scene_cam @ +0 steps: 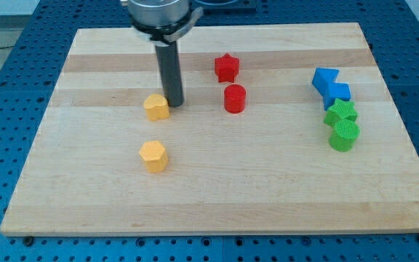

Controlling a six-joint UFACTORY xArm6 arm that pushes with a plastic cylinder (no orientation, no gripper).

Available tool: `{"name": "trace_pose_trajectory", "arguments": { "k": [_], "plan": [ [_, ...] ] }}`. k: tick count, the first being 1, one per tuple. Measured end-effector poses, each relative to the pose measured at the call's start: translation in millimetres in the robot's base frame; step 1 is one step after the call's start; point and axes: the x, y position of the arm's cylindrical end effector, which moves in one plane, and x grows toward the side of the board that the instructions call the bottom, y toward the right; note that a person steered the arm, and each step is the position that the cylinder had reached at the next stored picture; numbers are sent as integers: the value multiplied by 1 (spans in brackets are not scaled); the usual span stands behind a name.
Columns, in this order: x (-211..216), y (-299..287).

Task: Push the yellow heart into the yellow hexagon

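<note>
1. Nearest the view's bottom sits the yellow hexagon, alone on the wooden table, w/ nothing around it.
2. Our target to move, the yellow heart, lies straight up-view from the hexagon, apart from it w/ bare wood between them.
3. Our tip is just beside the heart on its view-right, upper edge, touching or v. close; can't tell for certain. No claw on this rig, only the rod, so nothing to report as apart or clamped.
4. Handling, as we judge it: heart looks like small rigid plastic, light, prob. slides easily on smooth wood. Nothing fragile. No taking hold possible; contact should go on the side facing away from the hexagon, i.e. its view-top face, near the middle so it doesn't spin off.
5. Orientation: heart is compact, no strong long axis. Lobes vs. point are hard to read at this size; we can't tell which way it points.
6. Next move, our guess: shift tip round to the heart's top side, then push down-view toward the hexagon. From the present spot a push would send it view-left/down, off line.
7. Others are well clear: red star and red cylinder to the view's right of the tip; blue blocks and green blocks clustered far right.
</note>
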Motion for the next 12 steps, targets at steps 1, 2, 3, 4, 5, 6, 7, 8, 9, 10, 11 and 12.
{"name": "trace_pose_trajectory", "arguments": {
  "k": [1,2,3,4,5,6,7,8,9,10,11,12],
  "plan": [
    [-11,-26],
    [-8,-33],
    [-2,-33],
    [4,-65],
    [6,-90],
    [23,-86],
    [24,-52],
    [31,-33],
    [48,-31],
    [55,-28],
    [49,-10],
    [47,46]
  ]
}}
